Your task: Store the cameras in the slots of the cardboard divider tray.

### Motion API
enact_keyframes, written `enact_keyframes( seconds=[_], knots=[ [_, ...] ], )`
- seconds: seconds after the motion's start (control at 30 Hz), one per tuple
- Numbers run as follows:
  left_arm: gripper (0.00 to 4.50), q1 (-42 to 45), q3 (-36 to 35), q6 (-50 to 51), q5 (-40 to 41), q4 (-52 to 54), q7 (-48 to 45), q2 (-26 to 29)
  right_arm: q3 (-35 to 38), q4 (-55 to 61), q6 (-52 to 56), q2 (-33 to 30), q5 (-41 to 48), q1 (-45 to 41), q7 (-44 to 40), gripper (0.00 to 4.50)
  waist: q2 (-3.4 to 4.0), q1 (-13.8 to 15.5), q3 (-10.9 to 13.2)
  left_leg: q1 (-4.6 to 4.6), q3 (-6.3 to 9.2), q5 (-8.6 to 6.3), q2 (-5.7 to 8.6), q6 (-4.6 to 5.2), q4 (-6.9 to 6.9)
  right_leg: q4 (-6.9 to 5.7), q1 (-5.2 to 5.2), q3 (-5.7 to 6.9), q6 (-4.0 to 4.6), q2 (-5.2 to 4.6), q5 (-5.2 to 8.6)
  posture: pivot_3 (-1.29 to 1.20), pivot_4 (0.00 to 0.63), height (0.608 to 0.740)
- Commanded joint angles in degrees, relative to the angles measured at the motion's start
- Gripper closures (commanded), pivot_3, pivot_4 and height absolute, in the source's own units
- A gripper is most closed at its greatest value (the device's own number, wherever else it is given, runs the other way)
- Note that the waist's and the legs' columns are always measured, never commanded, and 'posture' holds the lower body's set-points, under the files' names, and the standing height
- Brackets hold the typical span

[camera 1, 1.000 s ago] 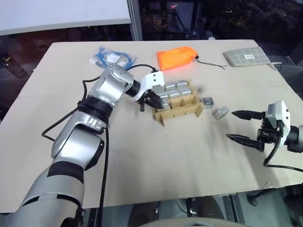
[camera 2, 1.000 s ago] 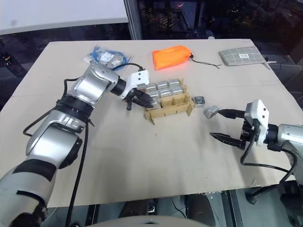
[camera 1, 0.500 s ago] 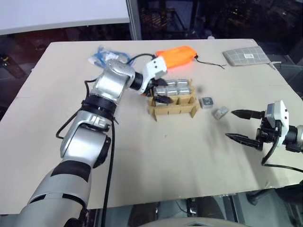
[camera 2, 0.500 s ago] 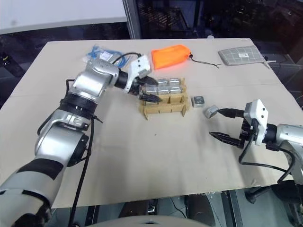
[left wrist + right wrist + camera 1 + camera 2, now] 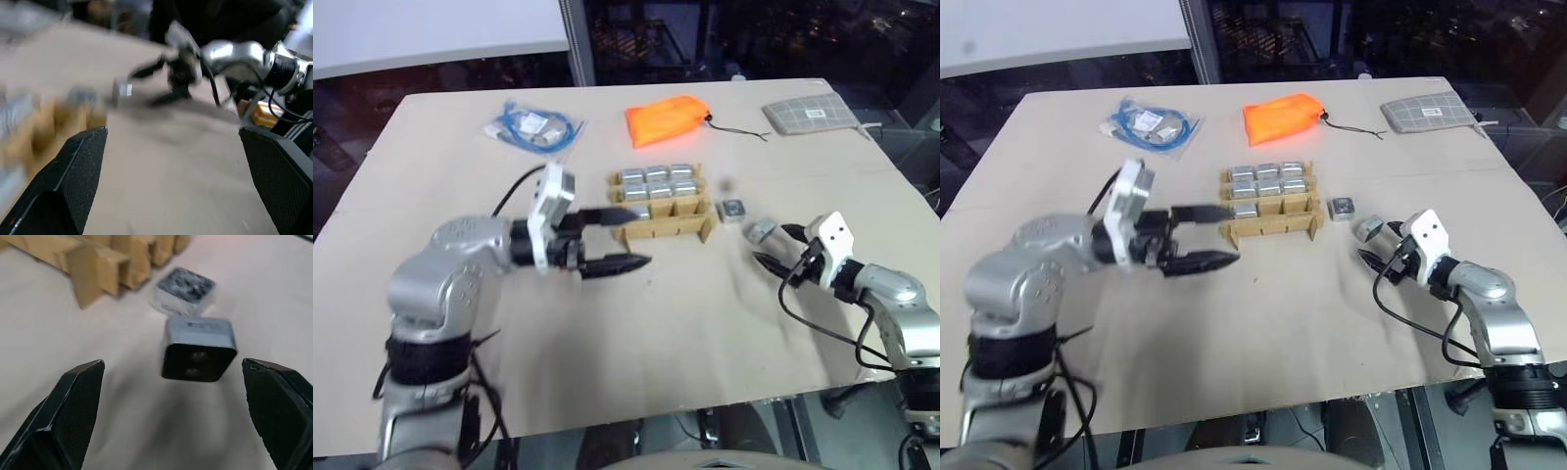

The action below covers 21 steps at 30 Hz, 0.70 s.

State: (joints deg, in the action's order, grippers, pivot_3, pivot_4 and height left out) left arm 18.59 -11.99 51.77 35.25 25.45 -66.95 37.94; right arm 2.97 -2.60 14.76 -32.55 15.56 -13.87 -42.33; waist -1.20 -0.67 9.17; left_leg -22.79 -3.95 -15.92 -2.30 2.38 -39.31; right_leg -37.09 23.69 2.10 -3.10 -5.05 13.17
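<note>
The right tool [image 5: 775,247] is hovering, jaws apart, just beside a small rigid silver-grey camera block [image 5: 198,348] lying right of the brown cardboard divider tray [image 5: 664,226], probably light and best pinched across its smooth sides.

Both arms are clad in rounded, glossy silver-grey shells with black bands at the joints. Each wrist ends in a white, boxy housing carrying the left gripper [image 5: 612,238] and right gripper [image 5: 776,247], each with two tapered black fingers [image 5: 68,411] of finely textured surface. Loose black cables loop alongside the forearms.
</note>
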Motion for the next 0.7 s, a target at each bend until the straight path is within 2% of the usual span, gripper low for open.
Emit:
enact_keyframes(
  seconds=[0.03, 0.17, 0.27, 0.37, 0.47, 0.63, 0.7],
  knots=[
    [0.04, -10.1, -8.3, 1.2, 5.9, 9.9, 2.4, 2.3, 0.3, -3.0, -2.0, 1.1, -1.2, -3.7, 1.2, 0.0, 0.01, 0.0, 0.0, 0.01, -0.03, 0.0, -0.01, 0.0, 0.0, 0.01, 0.0, -0.03, 0.01, 0.0, 0.0, 0.0, 0.15, 0.74],
    [0.04, -18.0, -13.6, 0.0, 6.9, 11.7, 5.3, 4.6, -0.3, -7.0, -5.7, 0.5, -3.3, -6.1, 0.0, 0.0, 0.02, 0.4, 0.0, 0.02, 0.01, 0.0, 0.0, -0.01, 0.01, 0.01, -0.01, 0.04, 0.03, -0.01, 0.0, 0.0, 0.15, 0.74],
    [0.04, -21.3, -16.1, -0.2, 7.9, 12.1, 7.0, 5.7, -0.7, -9.8, -9.7, -3.7, -4.3, -7.6, -5.7, 0.0, 0.07, 0.6, 0.0, 0.03, 0.01, 0.01, 0.01, -0.01, 0.01, 0.02, -0.03, 0.05, 0.04, -0.01, 0.01, 0.0, 0.15, 0.74],
    [0.04, -24.3, -19.2, -0.6, 11.2, 14.5, 8.2, 5.8, -3.6, -15.2, -16.2, -11.3, -8.0, -12.8, -14.6, 0.0, 0.21, 0.2, 0.2, 0.03, -0.07, 0.0, 0.03, 0.0, -0.01, 0.06, -0.02, -0.03, 0.05, -0.04, 0.0, 0.0, 0.15, 0.74],
    [0.04, -26.0, -20.7, -1.4, 12.9, 15.3, 9.9, 5.7, -7.0, -20.5, -24.4, -14.6, -11.5, -17.5, -19.8, 0.0, 0.23, -0.2, 0.2, 0.08, -0.09, -0.01, 0.03, 0.01, 0.01, 0.1, -0.02, -0.08, 0.08, -0.03, 0.03, 0.0, 0.15, 0.74],
    [0.04, -29.7, -23.1, -3.2, 13.6, 17.3, 11.9, 6.3, -13.1, -32.8, -39.1, -14.7, -17.6, -28.8, -26.3, 0.0, 0.34, -1.1, 0.2, 0.19, -0.11, 0.0, -0.06, -0.01, 0.12, 0.09, 0.0, -0.16, 0.05, 0.13, 0.0, 0.0, 0.15, 0.74],
    [0.04, -31.1, -23.4, -5.5, 10.4, 18.3, 12.3, 7.7, -16.8, -38.0, -44.8, -14.1, -21.3, -32.9, -28.7, 0.0, 0.33, -1.2, 0.2, 0.16, -0.11, 0.01, -0.06, -0.02, 0.12, 0.1, 0.0, -0.15, 0.05, 0.11, 0.0, 0.0, 0.15, 0.74]
  ],
)
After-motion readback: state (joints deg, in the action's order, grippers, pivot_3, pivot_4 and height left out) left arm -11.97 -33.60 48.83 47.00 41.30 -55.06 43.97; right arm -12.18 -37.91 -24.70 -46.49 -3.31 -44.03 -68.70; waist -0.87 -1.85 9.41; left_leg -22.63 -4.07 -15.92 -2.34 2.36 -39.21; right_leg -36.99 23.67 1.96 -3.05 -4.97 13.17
